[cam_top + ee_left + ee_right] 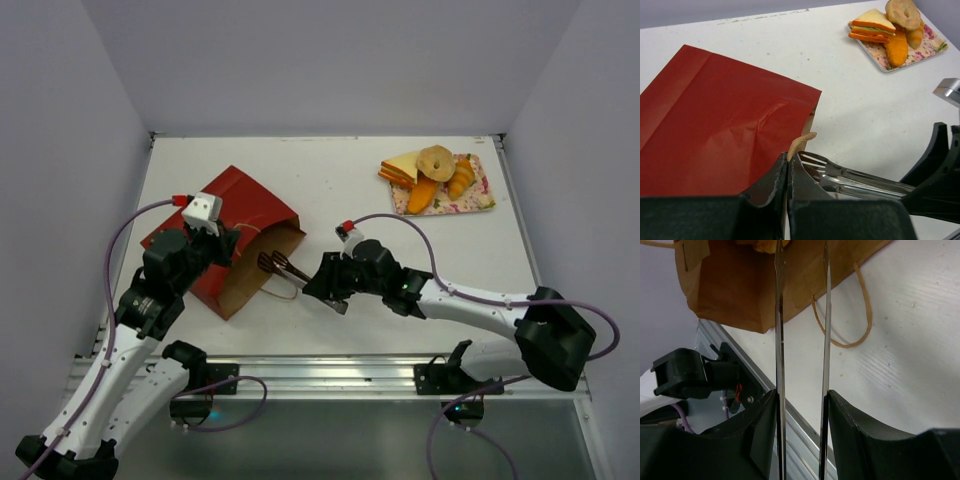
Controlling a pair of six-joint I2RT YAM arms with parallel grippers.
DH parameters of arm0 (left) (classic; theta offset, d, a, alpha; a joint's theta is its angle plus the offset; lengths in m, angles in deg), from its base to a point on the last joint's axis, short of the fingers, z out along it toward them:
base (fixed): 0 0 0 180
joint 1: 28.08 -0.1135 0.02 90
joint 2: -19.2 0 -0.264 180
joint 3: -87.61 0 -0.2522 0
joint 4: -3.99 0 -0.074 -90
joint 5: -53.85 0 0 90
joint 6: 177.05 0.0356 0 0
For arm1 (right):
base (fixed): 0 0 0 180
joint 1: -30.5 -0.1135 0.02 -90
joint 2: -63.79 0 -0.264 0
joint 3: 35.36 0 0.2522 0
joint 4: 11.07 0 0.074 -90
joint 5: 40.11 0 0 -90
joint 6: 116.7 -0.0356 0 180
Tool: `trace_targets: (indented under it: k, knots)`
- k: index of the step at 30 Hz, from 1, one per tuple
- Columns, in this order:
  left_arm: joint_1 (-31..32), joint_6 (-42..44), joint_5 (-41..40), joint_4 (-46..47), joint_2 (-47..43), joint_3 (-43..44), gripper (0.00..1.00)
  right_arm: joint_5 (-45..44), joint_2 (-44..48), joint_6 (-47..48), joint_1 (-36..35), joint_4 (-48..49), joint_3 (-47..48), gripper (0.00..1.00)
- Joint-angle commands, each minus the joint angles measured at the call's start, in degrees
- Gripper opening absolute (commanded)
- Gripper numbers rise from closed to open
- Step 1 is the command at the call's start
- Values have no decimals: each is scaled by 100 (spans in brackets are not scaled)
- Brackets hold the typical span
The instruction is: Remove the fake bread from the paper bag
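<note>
Nearest, the left end effector (788,170) is clenched on the upper handle of the bag (232,205), evidently to lift the lip and hold the mouth open. Beside it, the right end effector (801,401) grasps a pair of tongs (283,267). The tong arms stand apart with their tips at the bag mouth, apparently placed to reach in. The bag lies flat on the table (350,180), mouth toward the right arm, with one handle (867,305) loose outside. Its contents are hidden. Farthest, a tray (484,205) carries bread (436,160), well apart from the bag. Whether more remains inside cannot be told.
</note>
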Motion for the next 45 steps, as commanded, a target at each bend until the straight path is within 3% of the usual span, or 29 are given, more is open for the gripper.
trace_targets:
  k: [1, 19, 31, 45]
  knots:
    - [-27, 149, 298, 273, -102, -27, 0, -91, -305, -263, -112, 1048, 400, 47]
    - [-27, 263, 1176, 458, -278, -44, 0, -117, -1790, -439, -341, 2033, 990, 52]
    - [-27, 325, 2065, 687, -366, -88, 0, -196, -2213, -457, -350, 2236, 1122, 54]
    - [-27, 333, 2101, 713, -358, -106, 0, -327, -2257, -562, -376, 2174, 991, 54]
